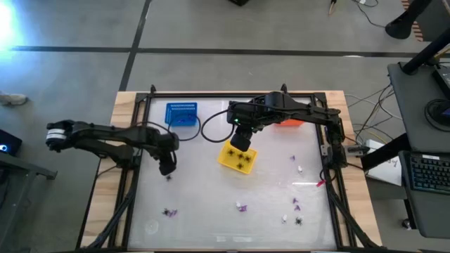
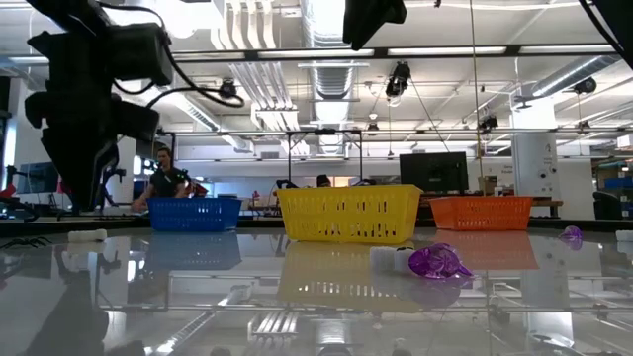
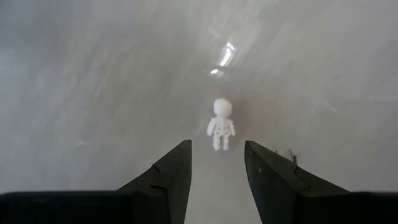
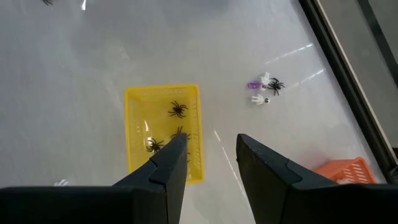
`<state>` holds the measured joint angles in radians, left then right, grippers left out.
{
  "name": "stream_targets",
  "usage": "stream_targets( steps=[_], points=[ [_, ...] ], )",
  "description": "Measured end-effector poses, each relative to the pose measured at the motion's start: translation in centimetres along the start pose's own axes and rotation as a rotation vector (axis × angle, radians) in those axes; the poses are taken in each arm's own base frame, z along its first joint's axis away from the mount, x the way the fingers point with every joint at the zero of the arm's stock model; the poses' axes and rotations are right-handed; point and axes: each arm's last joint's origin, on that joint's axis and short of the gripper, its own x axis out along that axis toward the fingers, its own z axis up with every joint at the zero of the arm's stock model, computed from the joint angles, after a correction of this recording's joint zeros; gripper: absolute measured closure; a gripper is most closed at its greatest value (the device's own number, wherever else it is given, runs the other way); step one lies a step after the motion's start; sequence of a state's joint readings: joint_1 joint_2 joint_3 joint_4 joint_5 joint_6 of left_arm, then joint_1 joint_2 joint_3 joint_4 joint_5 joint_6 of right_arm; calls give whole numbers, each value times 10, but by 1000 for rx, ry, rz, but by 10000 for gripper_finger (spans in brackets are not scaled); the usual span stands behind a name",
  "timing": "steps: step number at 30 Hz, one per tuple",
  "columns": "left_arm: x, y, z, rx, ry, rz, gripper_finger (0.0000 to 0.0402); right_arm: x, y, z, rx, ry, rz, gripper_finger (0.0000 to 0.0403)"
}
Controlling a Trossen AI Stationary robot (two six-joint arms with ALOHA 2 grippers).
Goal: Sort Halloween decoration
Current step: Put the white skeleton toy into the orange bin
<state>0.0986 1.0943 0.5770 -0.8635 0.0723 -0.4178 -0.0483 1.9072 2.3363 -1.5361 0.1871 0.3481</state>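
Two grippers stand with fingers apart: left gripper (image 3: 214, 171) has a white skeleton figure (image 3: 221, 124) just beyond its fingertips; right gripper (image 4: 208, 158) hangs over the yellow basket (image 4: 163, 134) holding black spiders (image 4: 178, 109).

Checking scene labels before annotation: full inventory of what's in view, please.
Yellow basket: one, yellow, table centre, several black spiders inside.
Blue basket: one, blue, far edge, left of centre.
Orange basket: one, orange, far edge, partly under the right arm.
White skeleton figure: one, white, on the table just ahead of the left gripper.
Loose pieces: several, purple, white and black, scattered over the near and right parts of the table; exact count unclear.
Table: one, glossy white top with wooden rim.
Person: one, in the room behind the blue basket.
Left gripper: open, low over the table's left.
Right gripper: open, empty, above the yellow basket.
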Motion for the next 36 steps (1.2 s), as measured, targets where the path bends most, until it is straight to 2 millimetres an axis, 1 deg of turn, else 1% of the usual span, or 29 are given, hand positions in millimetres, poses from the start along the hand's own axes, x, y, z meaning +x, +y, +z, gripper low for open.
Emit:
stream_targets(
  steps=[13, 18, 27, 31, 36],
  points=[
    [16, -1, 3, -23, 62, -3, 271, 0, 0, 0, 0, 0, 0, 271],
    [26, -3, 5, -17, 98, -33, 271, 0, 0, 0, 0, 0, 0, 271],
    [41, -4, 11, 11, 141, -13, 273, 0, 0, 0, 4, 1, 0, 271],
    [44, -3, 11, 26, 154, 6, 291, 0, 0, 0, 5, 1, 1, 271],
    [44, -2, 11, 33, 151, 18, 346, 0, 0, 0, 7, 1, 1, 271]
  ],
)
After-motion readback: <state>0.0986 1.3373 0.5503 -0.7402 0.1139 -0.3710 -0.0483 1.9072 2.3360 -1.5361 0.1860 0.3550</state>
